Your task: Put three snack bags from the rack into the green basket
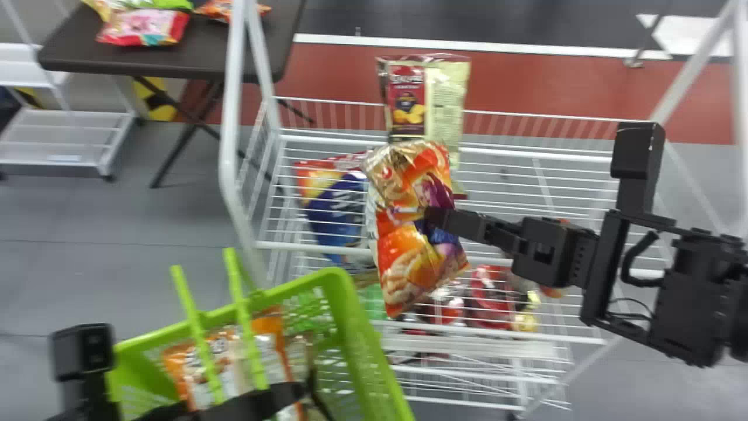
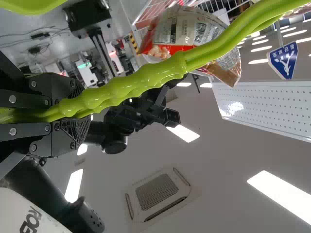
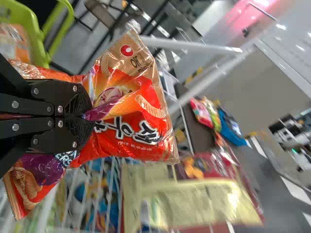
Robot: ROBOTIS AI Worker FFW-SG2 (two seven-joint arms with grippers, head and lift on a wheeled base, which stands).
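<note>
The right claw (image 1: 435, 217) was pressed together on a gathered fold near the middle of the orange snack bag (image 1: 403, 257), with the bag's ends spreading out to either side of its fingertips. The bag hung directly at the claw's tips, touching them, above the wire rack (image 1: 537, 153) and just beside the basket's far right-hand corner region. Below the claw, through the wires, lay red packets (image 1: 491, 295), a little nearer the robot than the fingertips. To the claw's left, partly behind the held bag, a blue bag (image 1: 333, 204) was likewise visible through the wires. Beyond the claw, a tall red-and-cream bag (image 1: 409, 99) stood upright at the rack's rear rail.

Left of the claw and nearer the robot was the green basket (image 1: 345, 292), in which orange-and-white packaging (image 1: 204, 356) lay, apart from the claw. The left claw (image 1: 280, 394) was closed about the basket's green handle (image 1: 242, 316), well to the right claw's left; the left wrist view showed the handle (image 2: 146, 80) passing between its fingers. Farthest out, beyond and left of the right claw, a dark table (image 1: 204, 55) bore a pink-and-red bag (image 1: 143, 26).
</note>
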